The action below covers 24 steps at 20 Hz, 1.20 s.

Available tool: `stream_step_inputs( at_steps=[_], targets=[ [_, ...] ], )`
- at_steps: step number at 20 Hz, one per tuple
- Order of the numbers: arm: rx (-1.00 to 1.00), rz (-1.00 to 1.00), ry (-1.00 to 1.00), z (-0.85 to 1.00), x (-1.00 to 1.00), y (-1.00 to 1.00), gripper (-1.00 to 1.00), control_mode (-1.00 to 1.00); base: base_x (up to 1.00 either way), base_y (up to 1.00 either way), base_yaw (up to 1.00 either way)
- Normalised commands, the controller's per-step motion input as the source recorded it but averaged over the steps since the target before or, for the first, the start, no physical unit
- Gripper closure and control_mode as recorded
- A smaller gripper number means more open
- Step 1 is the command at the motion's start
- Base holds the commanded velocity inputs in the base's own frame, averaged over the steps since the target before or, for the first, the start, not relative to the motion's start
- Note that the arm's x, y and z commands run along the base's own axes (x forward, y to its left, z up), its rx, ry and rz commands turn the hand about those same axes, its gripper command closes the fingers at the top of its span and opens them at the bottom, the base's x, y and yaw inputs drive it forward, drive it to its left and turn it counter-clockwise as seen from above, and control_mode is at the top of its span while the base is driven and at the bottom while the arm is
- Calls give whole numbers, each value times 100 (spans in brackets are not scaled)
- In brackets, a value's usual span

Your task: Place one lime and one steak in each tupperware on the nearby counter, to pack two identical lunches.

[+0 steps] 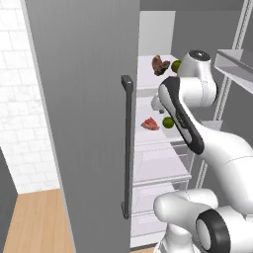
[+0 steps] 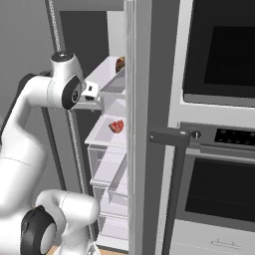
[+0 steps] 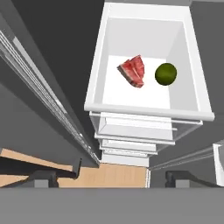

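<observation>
The fridge stands open. On its middle shelf (image 3: 131, 94) lie a red-pink steak (image 3: 133, 71) (image 1: 150, 123) (image 2: 117, 126) and, just right of it, a lime (image 3: 166, 74) (image 1: 168, 122). The shelf above carries a dark brown steak (image 1: 159, 64) (image 2: 120, 63) and a second lime (image 1: 176, 65). My gripper (image 3: 114, 178) hangs open and empty, high above the middle shelf and out in front of it, looking down on the red steak and lime. My arm covers part of the upper lime in the left base view. The tupperware and the counter are out of view.
The grey fridge door (image 1: 84, 123) with its dark handle (image 1: 127, 148) stands open on the left. A door rack (image 1: 234, 69) juts in at the right. Clear drawers (image 2: 112, 174) sit below the shelves. Wall ovens (image 2: 219, 149) flank the fridge.
</observation>
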Motion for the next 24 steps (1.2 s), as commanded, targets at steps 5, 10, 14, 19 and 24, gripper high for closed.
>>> stream_step_inputs(
  at_steps=[5,10,14,19,24],
  targets=[
    [4,-1,-28,49,0,-5,-100,-100,0,0,0],
    [6,-5,-20,47,0,-15,-100,-100,0,0,0],
    [7,-16,-3,40,8,-7,-100,-100,0,0,0],
    [5,-18,0,36,40,0,-100,-100,0,0,0],
    [2,-1,-3,8,47,-16,-100,-100,0,0,0]
  ],
)
